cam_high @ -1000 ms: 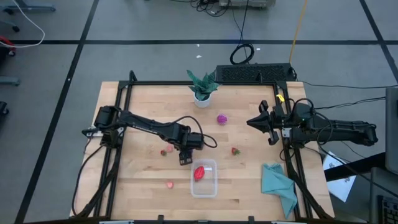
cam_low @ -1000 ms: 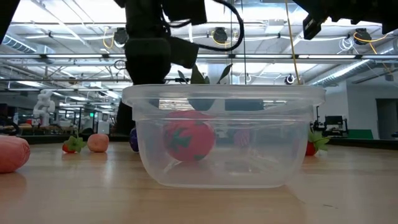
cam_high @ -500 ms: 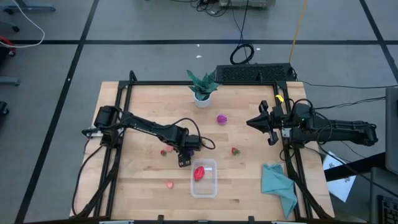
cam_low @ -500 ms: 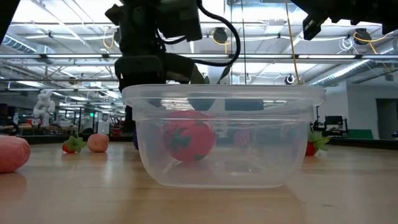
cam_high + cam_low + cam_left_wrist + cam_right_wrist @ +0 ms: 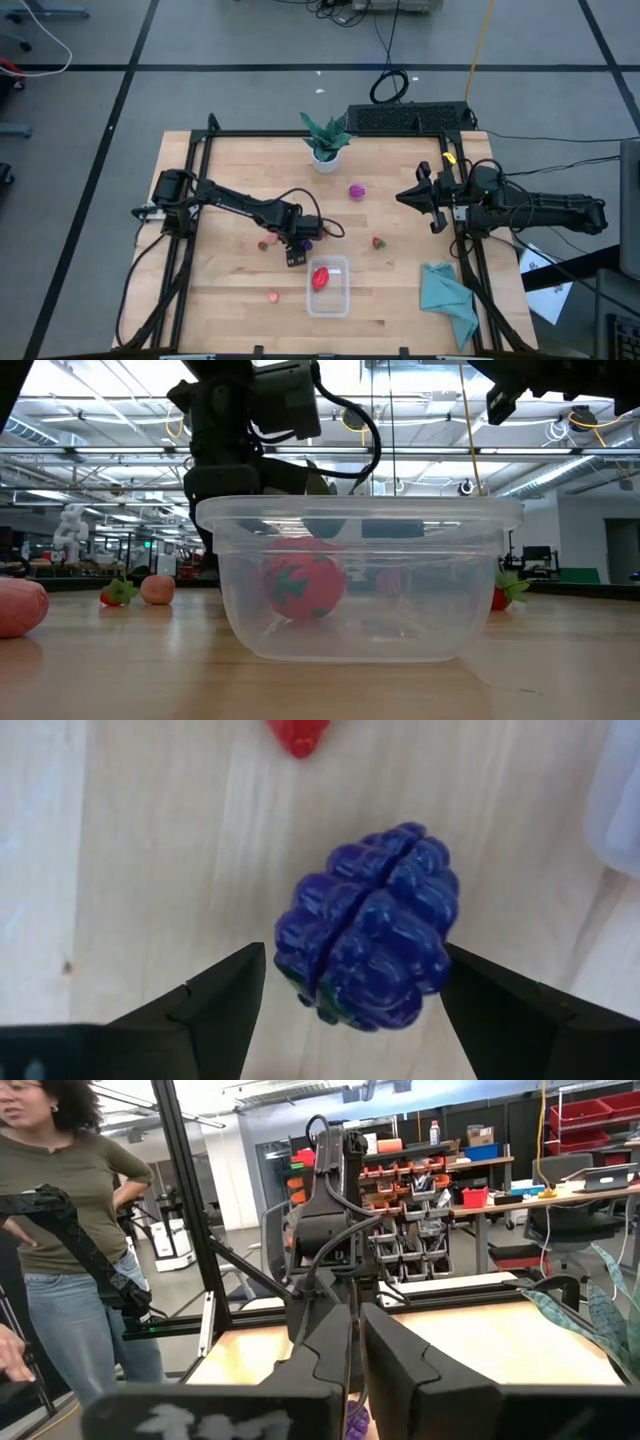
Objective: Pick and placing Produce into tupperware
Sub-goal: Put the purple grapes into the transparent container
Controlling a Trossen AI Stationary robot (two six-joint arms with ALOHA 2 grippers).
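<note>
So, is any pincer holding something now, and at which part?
Nothing is held. The left pincer is open around the dark purple berry, fingers beside it, not touching. The right pincer is shut and empty.

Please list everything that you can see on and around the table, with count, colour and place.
tupperware: one, clear, near edge of the table
tomato: one, red, inside tupperware
blackberry: one, dark purple, between left gripper's fingers
strawberries: three, red, one mid-table, one beside the peach ball, one beside the blackberry
ball: one, peach, left of centre
pink piece: one, left of tupperware
magenta fruit: one, near plant
plant: one, green, white pot, far edge
cloth: one, teal, near right corner
person: one, off near left side of table
left gripper: open, around blackberry
right gripper: shut, waiting right
</note>
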